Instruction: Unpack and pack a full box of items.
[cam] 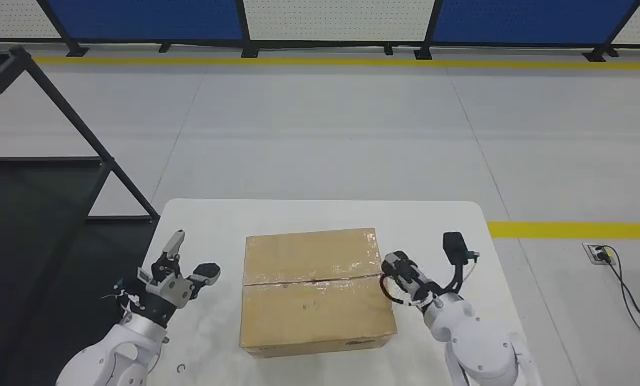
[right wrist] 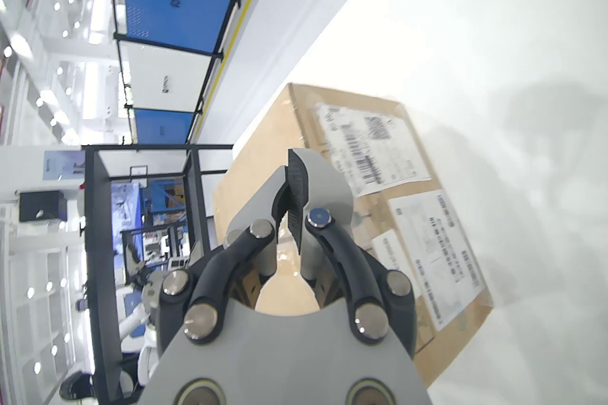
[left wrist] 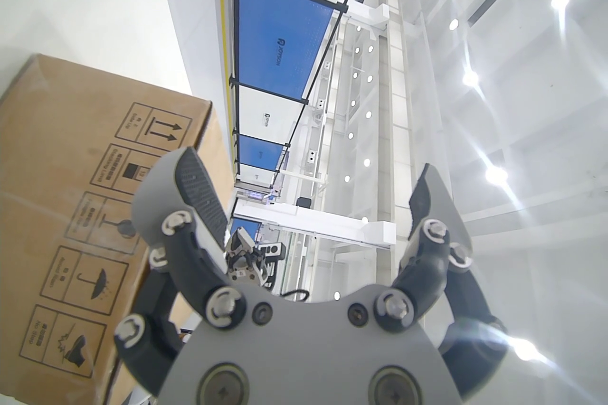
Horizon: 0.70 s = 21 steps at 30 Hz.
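Box: sitting closed and taped at the middle of the white table.
My left claw: hovering near the box's left side, not touching it, fingers standing wide apart.
My right claw: hanging at the box's right side, fingers pressing together.

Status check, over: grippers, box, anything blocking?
Left gripper open, empty, left of box. Right gripper shut, empty, at box's right edge. Box closed on table, tape over seam.
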{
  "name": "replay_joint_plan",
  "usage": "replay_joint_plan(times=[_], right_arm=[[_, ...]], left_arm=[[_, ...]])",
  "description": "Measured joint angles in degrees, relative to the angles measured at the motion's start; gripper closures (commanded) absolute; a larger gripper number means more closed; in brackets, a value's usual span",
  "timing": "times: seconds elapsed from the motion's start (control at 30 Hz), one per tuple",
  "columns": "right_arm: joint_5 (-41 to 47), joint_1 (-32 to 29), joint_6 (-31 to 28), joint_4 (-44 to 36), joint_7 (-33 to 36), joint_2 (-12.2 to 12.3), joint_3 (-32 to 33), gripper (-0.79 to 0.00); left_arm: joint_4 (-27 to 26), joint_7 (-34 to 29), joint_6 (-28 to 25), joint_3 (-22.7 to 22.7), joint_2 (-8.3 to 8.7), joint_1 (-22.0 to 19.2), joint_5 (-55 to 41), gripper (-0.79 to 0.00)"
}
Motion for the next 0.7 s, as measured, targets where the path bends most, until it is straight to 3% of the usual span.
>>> replay_joint_plan(times=[0.17,0.43,0.7], right_arm=[[-1.33,4.00,0.23,4.26,4.26,0.04,-4.01,0.000],[5.04,12.34,-0.44,15.80,9.17,-0.47,-6.96,0.000],[8.19,16.98,-3.15,21.58,12.86,-0.84,-10.72,0.000]], left_arm=[[-0.21,-0.18,-0.15,0.00,-0.02,0.27,0.11,-0.785],[0.20,-0.18,-0.63,-1.52,0.00,1.26,-0.79,-0.785],[0.20,-0.43,-0.52,-1.75,-0.02,1.50,-1.04,-0.785]])
